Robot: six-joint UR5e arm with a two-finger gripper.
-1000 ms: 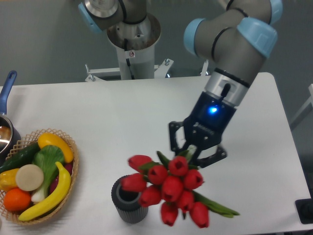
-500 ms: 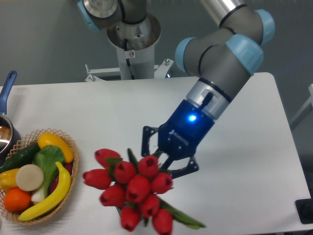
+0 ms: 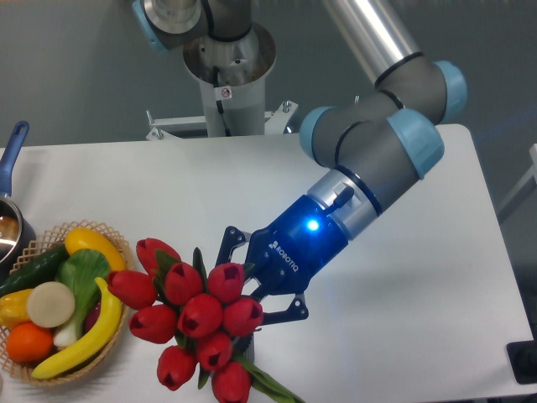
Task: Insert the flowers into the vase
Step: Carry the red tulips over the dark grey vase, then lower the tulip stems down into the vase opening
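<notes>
**Red tulips held high over the front of the table**

Near the front edge of the white table, a bunch of red flowers is held up by the gripper. About ten red tulip heads are seen, packed close together, with green leaves poking out between them. One long green leaf sticks out at the bottom right of the bunch. The stems are hidden behind the red heads, so the exact spot where they are pinched cannot be seen. The two black fingers are closed in on the bunch from behind, one above and one below, and the flowers are gripped between them.

The vase is almost fully covered by the flowers. Only a small dark bit of it is seen just under the bunch, next to the lower finger. Whether the stems are inside it cannot be told.

A blue light is lit on the gripper body, and the word ROBOTIQ is printed there. The grey arm with light blue caps is stretched down from the top right.

At the left edge, a wicker basket is set just beside the flowers. It is filled with a banana, an orange, a cucumber and other play food. Behind the basket, part of a metal pot with a blue handle is seen at the edge of the picture.
</notes>
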